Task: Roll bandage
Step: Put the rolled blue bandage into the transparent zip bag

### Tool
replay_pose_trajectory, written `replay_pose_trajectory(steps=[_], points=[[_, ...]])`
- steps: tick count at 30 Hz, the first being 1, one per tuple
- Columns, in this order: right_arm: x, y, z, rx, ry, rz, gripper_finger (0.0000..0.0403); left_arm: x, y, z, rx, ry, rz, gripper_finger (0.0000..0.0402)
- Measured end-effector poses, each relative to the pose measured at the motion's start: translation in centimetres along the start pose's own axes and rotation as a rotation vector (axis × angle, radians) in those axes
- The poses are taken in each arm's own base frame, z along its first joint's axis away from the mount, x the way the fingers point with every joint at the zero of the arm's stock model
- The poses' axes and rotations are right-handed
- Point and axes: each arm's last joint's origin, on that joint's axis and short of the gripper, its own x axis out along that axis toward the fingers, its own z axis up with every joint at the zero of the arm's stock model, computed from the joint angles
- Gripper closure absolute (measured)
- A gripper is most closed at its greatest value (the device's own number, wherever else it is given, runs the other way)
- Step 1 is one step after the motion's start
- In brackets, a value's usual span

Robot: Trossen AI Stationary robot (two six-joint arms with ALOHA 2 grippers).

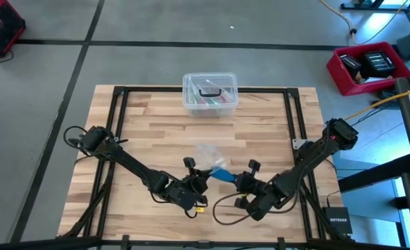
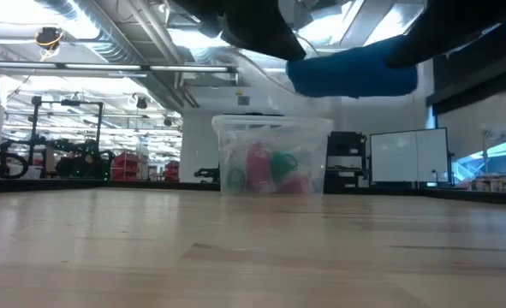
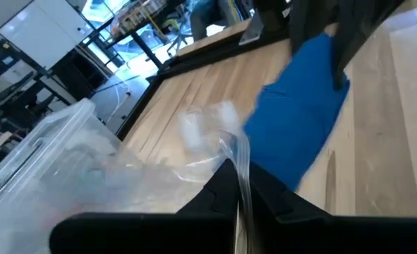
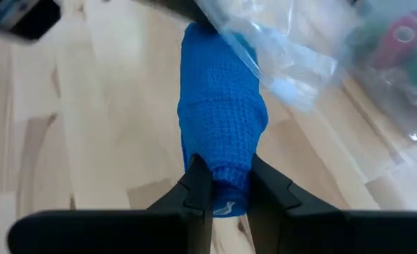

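I see my right pincer (image 4: 226,185) clenched on the blue bandage (image 4: 221,116), lifted above the worktop (image 1: 149,132) in front of the lidded box (image 1: 209,94); my left pincer (image 3: 238,187) pinches the plastic bag (image 3: 194,141) beside it

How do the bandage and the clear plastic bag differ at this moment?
The bandage is opaque bright blue knit; the plastic bag is clear and crinkled. The right gripper pinches the bandage; the left gripper pinches the bag. Both are soft and held near the table's front.

Only "NETGEAR" reads, on a black box (image 1: 337,220) beside the table.
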Motion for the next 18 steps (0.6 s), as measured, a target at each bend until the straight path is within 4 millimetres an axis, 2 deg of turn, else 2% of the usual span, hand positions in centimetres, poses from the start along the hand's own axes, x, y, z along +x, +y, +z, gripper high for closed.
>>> replay_pose_trajectory(steps=[4,10,18], points=[[0.1,0.1,0.3,0.036,-0.033,-0.007,0.0342,0.0,0.0,-0.2,-0.012,0.013,-0.004,0.0399],[0.3,0.5,0.5,0.096,-0.066,0.005,0.0341,0.3,0.3,-0.2,-0.159,0.02,0.007,0.0399],[3.0,0.5,0.8,0.265,-0.161,-0.12,0.0341,0.5,0.4,0.2,-0.356,-0.005,0.011,0.0399]])
